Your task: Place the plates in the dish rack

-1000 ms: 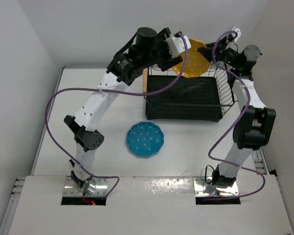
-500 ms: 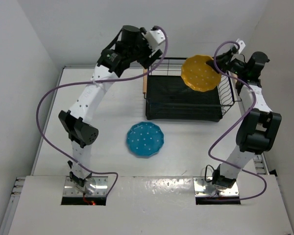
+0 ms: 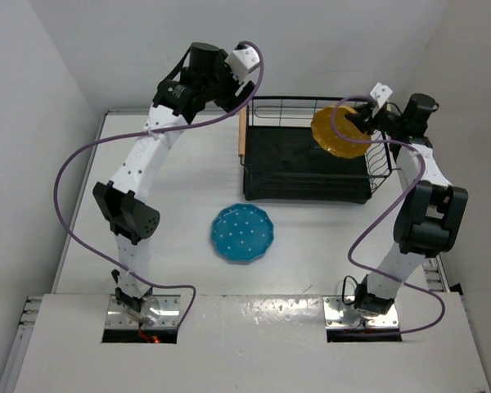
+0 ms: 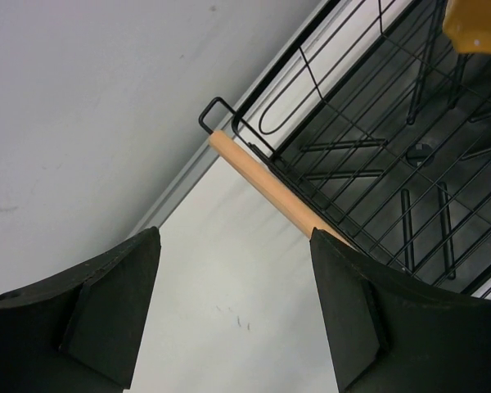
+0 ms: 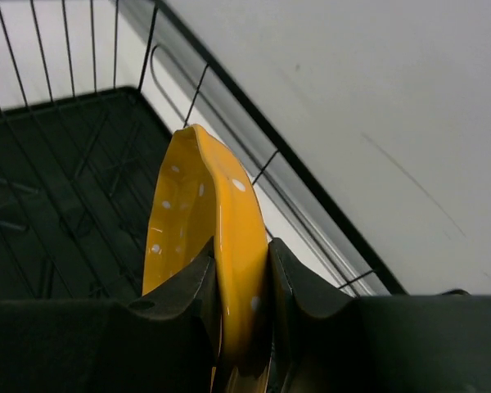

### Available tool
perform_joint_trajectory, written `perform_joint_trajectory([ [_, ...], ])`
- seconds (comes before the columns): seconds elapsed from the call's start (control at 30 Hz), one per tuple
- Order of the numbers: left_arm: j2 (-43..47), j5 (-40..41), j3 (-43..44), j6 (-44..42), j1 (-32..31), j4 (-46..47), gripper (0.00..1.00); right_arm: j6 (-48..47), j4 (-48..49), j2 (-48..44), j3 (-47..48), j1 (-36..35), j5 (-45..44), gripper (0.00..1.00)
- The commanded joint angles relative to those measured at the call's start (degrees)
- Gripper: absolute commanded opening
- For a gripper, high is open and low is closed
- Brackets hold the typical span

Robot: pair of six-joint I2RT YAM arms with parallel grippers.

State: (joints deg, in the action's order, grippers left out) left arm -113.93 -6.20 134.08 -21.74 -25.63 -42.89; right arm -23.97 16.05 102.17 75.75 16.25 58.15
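The right gripper [image 5: 244,282] clamps the rim of the yellow-orange plate [image 5: 198,196], holding it on edge over the far right corner of the dish rack [image 3: 303,168], while the left gripper [image 4: 233,311] hangs spread and empty above the rack's left wooden handle [image 4: 266,184], and the teal plate [image 3: 242,233] lies flat just near of the rack.

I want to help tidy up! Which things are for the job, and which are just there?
For the job: yellow plate, held by the right gripper; blue plate on the table; dish rack; left gripper, open and empty.
Just there: purple cables.
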Motion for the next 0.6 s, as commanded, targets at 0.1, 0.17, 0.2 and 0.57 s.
perform_joint_trajectory([
  [0.1,0.99,-1.98,-0.83,1.52,3.56,0.79,0.79,-15.67,0.62,0.04,3.18,-1.66,1.00,0.00],
  [0.17,0.99,-1.98,-0.84,1.52,4.09,0.79,0.79,-9.20,4.14,0.92,3.79,-0.79,3.98,0.00],
  [0.2,0.38,-1.98,-0.84,1.52,4.09,0.79,0.79,-6.73,12.60,1.45,3.71,0.00,5.03,0.00],
  [0.57,0.90,-8.82,-4.78,2.74,9.62,0.79,0.79,25.96,49.99,7.77,3.44,2.47,18.22,0.00],
])
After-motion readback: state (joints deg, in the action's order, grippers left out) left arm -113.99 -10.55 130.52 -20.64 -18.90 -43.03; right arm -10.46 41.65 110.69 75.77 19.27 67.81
